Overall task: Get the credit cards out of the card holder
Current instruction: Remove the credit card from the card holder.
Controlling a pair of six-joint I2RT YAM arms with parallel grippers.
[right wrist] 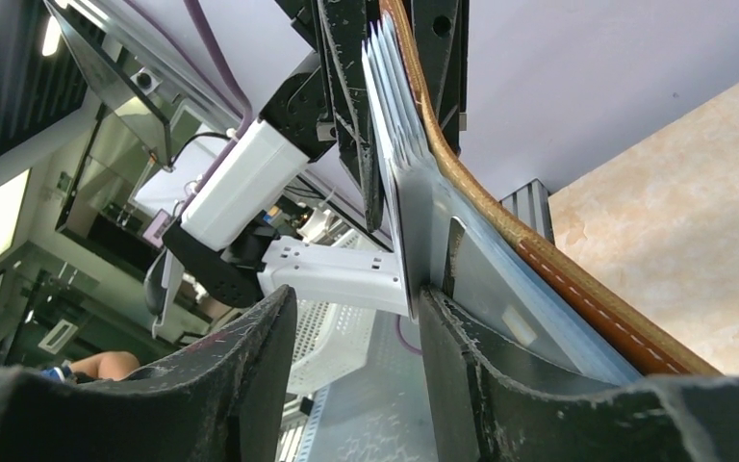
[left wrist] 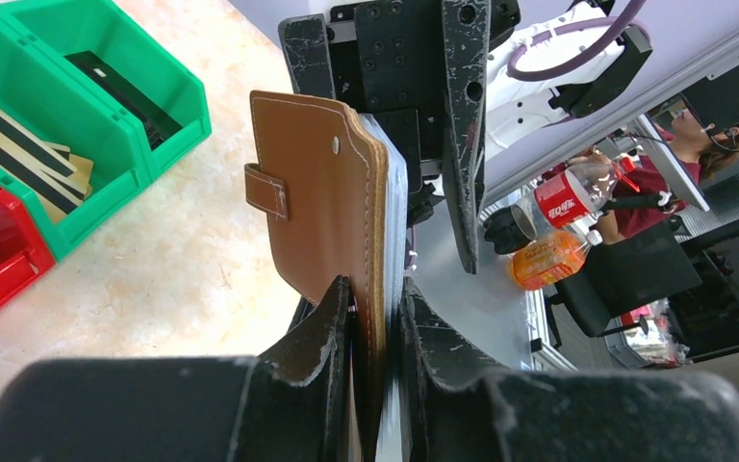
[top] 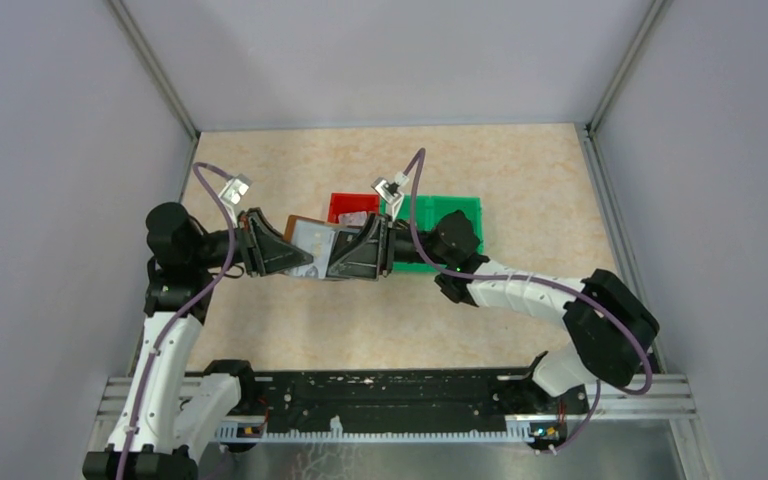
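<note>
Left claw [left wrist: 375, 298], nearest the left wrist lens: pinching the lower edge of the card holder [left wrist: 318, 192], one finger on the brown cover, the other on the pale inner side.

Card holder: upright on edge, off the worktop [left wrist: 154, 260], held between the two arms. Just in front of the red bin [top: 345, 205] in the overhead view. Snap tab [left wrist: 267, 191] unfastened on the brown face. Clear pocket leaves [right wrist: 385, 106] fanned slightly away from the cover.

Right claw [right wrist: 358, 300]: spread, with a visible gap between the fingers, set about the edge of the pocket leaves. One finger [right wrist: 452, 327] against the pale lining, the other clear of it.

Credit cards [left wrist: 19, 144]: gold-tan with dark stripes, piled loosely in the green bin [left wrist: 168, 115], in the compartment next to the red bin. One dark card [left wrist: 120, 87] flat in the farther compartment.

Green and red bins: side by side on the worktop, walls touching.

Contents of the holder's pockets: cannot tell.
</note>
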